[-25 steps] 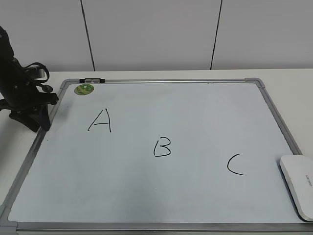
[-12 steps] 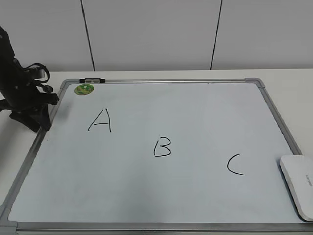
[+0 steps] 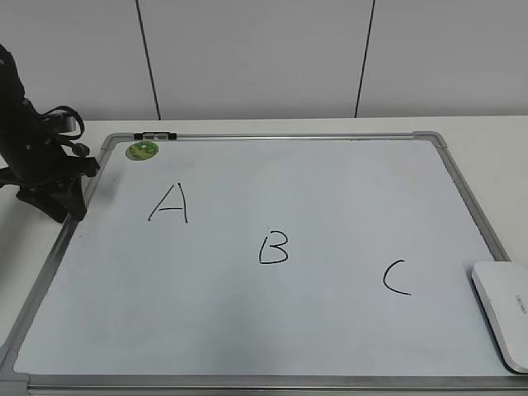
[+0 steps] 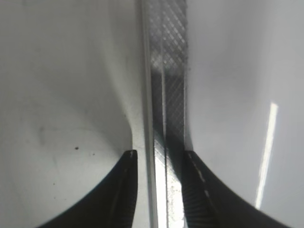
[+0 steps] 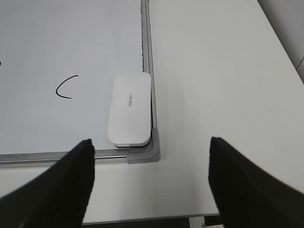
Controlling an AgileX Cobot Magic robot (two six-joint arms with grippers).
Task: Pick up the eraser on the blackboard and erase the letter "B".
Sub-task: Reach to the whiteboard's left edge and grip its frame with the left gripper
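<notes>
The blackboard (image 3: 330,190) lies flat on the white table, with the letter "B" (image 3: 273,248) near its middle. The white eraser (image 3: 503,309) lies on the board's front right corner; in the right wrist view the eraser (image 5: 129,109) sits just ahead of my right gripper (image 5: 150,141). That gripper is wide open and empty, above the bare table in front of the board's corner cap. My left gripper (image 3: 64,205) sits at the board's left edge. In the left wrist view its jaws (image 4: 160,156) are partly open around the silver frame (image 4: 164,95).
A round green magnet (image 3: 142,150) and a black clip (image 3: 155,135) are at the board's far left corner. The "A" (image 3: 170,204) is left of the "B", the "C" (image 3: 397,277) to its right near the eraser. The table's front edge (image 5: 166,219) is just below the right gripper.
</notes>
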